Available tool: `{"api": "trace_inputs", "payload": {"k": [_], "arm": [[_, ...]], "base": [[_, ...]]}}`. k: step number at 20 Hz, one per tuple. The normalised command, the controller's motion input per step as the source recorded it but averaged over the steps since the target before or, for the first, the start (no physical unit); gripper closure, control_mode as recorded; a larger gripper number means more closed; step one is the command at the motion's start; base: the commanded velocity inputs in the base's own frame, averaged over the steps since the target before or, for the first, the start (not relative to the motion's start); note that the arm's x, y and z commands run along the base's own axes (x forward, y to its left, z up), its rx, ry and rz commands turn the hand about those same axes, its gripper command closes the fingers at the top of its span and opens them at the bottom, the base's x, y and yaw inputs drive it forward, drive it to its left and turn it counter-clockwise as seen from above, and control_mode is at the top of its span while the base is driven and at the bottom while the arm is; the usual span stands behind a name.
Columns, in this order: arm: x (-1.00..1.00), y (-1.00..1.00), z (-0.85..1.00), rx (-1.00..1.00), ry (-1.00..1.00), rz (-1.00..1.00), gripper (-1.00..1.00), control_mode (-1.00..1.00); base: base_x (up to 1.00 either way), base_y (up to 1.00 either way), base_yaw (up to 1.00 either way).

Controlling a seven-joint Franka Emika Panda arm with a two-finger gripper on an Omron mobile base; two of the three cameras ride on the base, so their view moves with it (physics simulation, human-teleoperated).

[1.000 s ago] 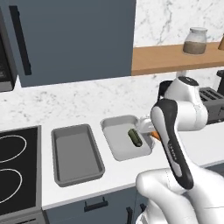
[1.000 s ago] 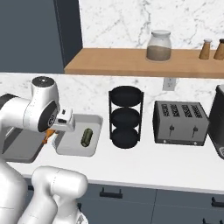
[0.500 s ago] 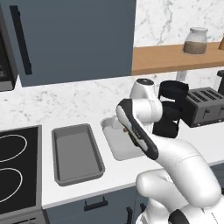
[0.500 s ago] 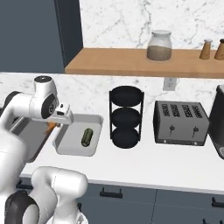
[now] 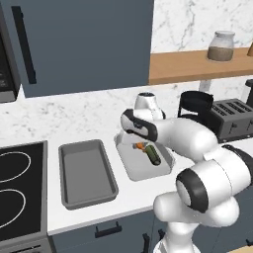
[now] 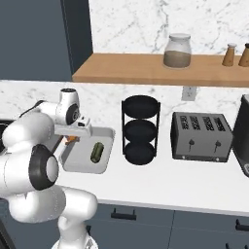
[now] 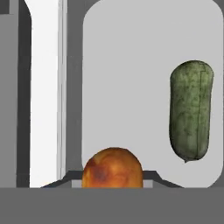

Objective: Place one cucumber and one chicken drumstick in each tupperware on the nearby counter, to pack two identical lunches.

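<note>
My gripper [image 5: 139,144] is shut on an orange-brown chicken drumstick [image 5: 141,146], low over the left part of the right tupperware [image 5: 136,171]. A dark green cucumber [image 5: 153,154] lies inside that grey container, just right of the drumstick. In the hand view the drumstick [image 7: 112,168] sits at the bottom between my finger tips, with the cucumber [image 7: 190,109] apart from it on the tupperware floor [image 7: 127,87]. From the right base view, the drumstick [image 6: 71,140] hangs under the gripper [image 6: 73,137] beside the cucumber [image 6: 97,151]. The left tupperware [image 5: 84,173] holds nothing.
A black stove top [image 5: 15,192] borders the left tupperware. Right of the containers stand a black tiered rack [image 6: 140,130] and a toaster [image 6: 202,136]. A wooden shelf [image 6: 146,68] with a glass jar [image 6: 176,50] hangs above the counter.
The arm has folded back and swung left, carrying the drumstick from higher above the right tupperware down to low over its left side. The cucumber has stayed in place.
</note>
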Motion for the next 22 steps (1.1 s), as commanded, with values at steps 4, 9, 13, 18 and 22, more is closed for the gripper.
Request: {"api": "trace_inputs", "payload": {"k": [4,9,13,18,22], "arm": [[0.75,0.0,-0.71,-0.01,0.19,0.0,1.0,-1.0],[0.47,0.0,-0.64,-0.04,0.16,0.0,1.0,-1.0],[0.06,0.0,-0.34,-0.01,0.02,0.0,1.0,-1.0],[0.0,0.0,-0.35,0.0,0.0,0.0,1.0,-1.0],[0.0,0.0,-0.34,0.0,-0.06,0.0,1.0,-1.0]], "base": [[0.0,0.0,0.0],[0.0,0.0,0.0],[0.0,0.0,0.0],[0.0,0.0,0.0],[0.0,0.0,0.0]]}}
